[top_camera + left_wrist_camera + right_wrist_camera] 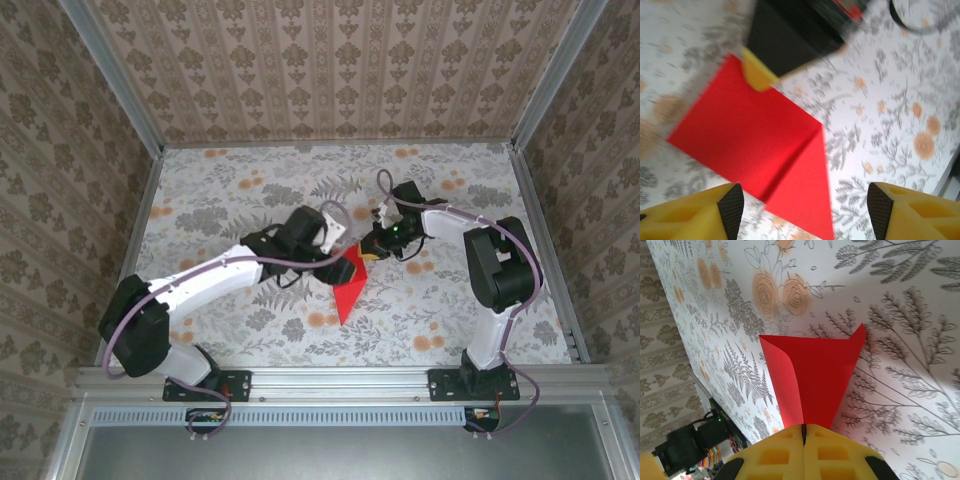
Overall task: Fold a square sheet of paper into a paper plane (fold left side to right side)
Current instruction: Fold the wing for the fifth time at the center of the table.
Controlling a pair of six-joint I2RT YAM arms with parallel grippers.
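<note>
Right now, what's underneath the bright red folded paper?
The flower-patterned tabletop shows around the thin bright red folded paper. The patch directly beneath the paper is covered, so I can't see it. The right claw is shut on one edge.

Your left arm [205, 278] and right arm [497, 262] had white links, black joints and looping purplish cables [107, 345]; your fingers [910, 215] were yellow, ribbed, with black pads [731, 210].
</note>
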